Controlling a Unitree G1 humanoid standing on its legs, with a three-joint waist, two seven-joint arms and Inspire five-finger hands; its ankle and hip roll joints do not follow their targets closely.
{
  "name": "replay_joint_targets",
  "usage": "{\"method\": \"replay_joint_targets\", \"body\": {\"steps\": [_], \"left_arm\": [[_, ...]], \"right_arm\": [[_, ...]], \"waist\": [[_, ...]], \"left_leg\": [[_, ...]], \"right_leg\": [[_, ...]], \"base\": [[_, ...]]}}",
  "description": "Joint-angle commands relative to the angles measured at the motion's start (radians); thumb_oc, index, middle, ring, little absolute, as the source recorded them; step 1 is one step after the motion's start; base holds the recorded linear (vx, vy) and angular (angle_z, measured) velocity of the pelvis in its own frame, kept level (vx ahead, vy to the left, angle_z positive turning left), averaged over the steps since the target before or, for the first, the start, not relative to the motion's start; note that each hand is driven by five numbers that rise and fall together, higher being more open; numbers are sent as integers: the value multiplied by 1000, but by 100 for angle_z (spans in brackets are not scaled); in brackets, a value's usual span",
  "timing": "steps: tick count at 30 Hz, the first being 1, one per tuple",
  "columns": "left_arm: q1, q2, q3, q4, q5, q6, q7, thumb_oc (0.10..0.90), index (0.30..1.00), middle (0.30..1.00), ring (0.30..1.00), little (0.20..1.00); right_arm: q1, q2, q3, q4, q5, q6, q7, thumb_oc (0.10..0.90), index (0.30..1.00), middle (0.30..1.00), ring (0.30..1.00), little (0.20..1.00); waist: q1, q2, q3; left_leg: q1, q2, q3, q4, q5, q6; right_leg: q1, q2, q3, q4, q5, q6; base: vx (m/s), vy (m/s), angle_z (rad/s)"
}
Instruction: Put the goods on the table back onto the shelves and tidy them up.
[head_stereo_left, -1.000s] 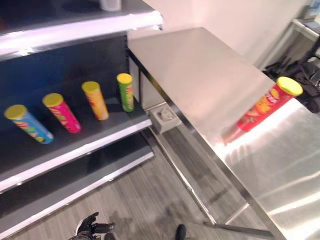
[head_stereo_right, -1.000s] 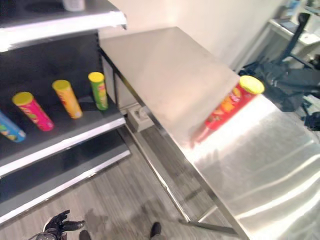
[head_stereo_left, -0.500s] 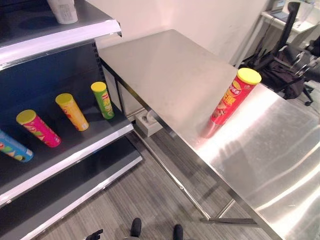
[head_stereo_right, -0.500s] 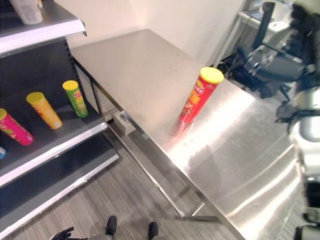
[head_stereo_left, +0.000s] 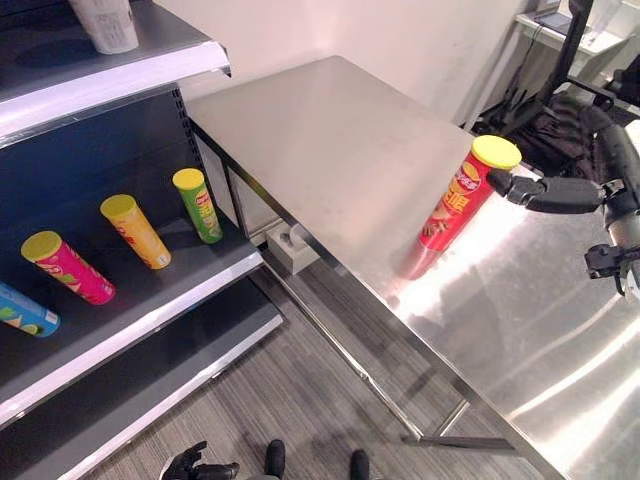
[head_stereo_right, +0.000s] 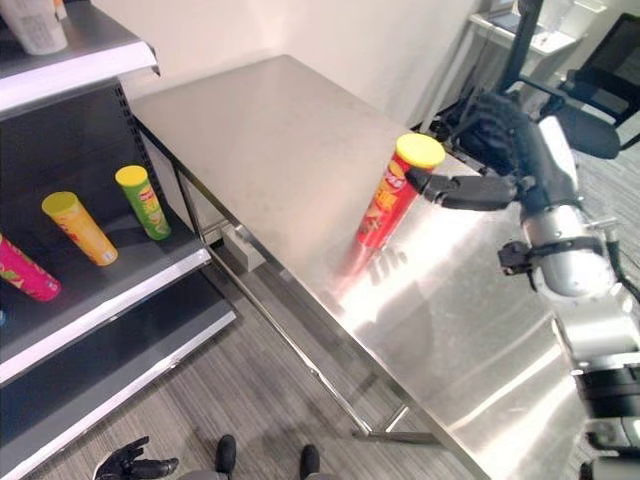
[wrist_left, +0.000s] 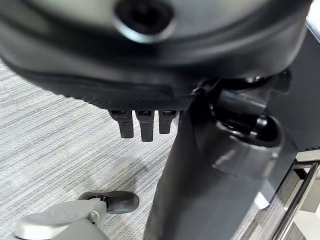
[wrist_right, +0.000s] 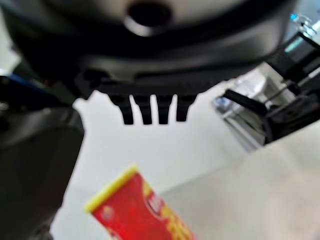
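On the dark shelf (head_stereo_left: 150, 290) at the left stand four tubes — blue (head_stereo_left: 25, 310), pink (head_stereo_left: 65, 266), orange (head_stereo_left: 133, 230) and green (head_stereo_left: 197, 204) — with a white cup (head_stereo_left: 105, 22) on the shelf above. The left robot hand (head_stereo_left: 195, 466) hangs low over the floor, fingers loosely spread. On the steel worktop (head_stereo_left: 330, 130) a red tube (head_stereo_left: 460, 195) stands upright — the right robot hand (head_stereo_right: 470, 188) reaches beside its yellow lid, fingers straight, not gripping.

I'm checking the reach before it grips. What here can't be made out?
- Contact: the right hand is by the red chip can, but touching or apart is unclear in the eye views.
- Can's base: cut off by the edge in the right wrist view.
- Blue can on the shelf: cut by the left eye view's edge.
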Motion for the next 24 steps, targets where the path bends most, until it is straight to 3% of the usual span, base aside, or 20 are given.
{"method": "replay_joint_targets", "body": {"steps": [1,14,24], "left_arm": [[-7,46,-36,12,21,-33,12,800,900,900,900,900],[-5,47,-30,6,0,-36,26,800,900,900,900,900],[-3,37,-34,-4,-19,-33,32,800,900,900,900,900]], "right_arm": [[-112,-73,-16,-3,9,-55,-17,800,900,900,900,900],[-159,-12,49,86,-16,-30,-38,800,900,900,900,900],[-183,33,23,95,-16,-30,-83,800,900,900,900,900]], "waist": [[42,-21,-73],[61,-12,-45],[72,-1,-41]], "left_leg": [[21,58,52,5,-94,-59],[-3,66,35,5,-77,-72],[-8,59,12,5,-77,-76]], "right_leg": [[-17,21,-19,8,-21,27],[-30,18,-58,8,-23,26],[-12,13,-86,8,-36,20]], "base": [[0,0,0],[10,-25,5],[37,-21,16]]}}
